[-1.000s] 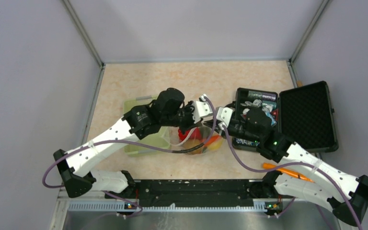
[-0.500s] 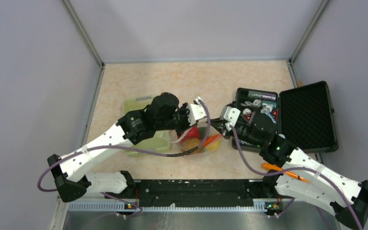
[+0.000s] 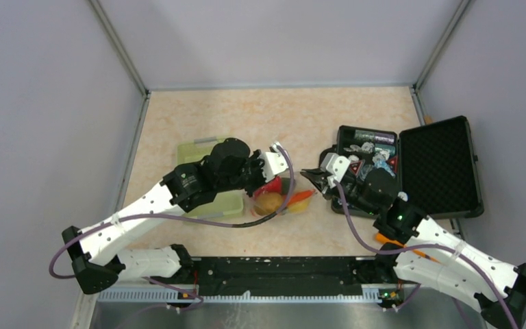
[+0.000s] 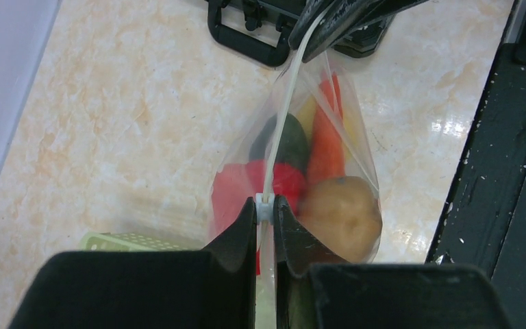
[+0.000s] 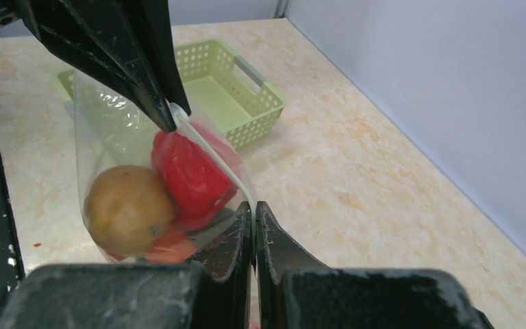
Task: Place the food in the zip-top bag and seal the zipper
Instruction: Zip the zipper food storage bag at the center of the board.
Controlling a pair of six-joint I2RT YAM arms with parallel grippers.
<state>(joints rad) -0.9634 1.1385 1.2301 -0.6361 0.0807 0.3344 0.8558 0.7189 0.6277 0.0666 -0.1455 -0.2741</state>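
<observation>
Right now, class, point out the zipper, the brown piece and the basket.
zipper [image 4: 283,120], left wrist view, middle of the strip.
brown piece [image 5: 129,209], right wrist view, its rounded front.
basket [image 5: 259,125], right wrist view, its lattice side wall.

One zip-top bag [image 5: 103,116]; five food pieces [image 3: 272,203] inside: one red pepper [image 5: 188,175], one brown potato [image 5: 129,209], one orange carrot [image 4: 325,147], one dark green piece [image 4: 287,140], one yellow piece [image 4: 306,113]; one green basket [image 5: 260,113]; one black case [image 3: 438,168].

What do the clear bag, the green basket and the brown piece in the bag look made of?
Zip-top bag: thin clear plastic film, creased and glinting, food showing through. Basket: rigid matte pale green plastic, moulded lattice walls. Brown piece: smooth, faintly glossy, probably plastic or rubber; cannot tell which.
</observation>
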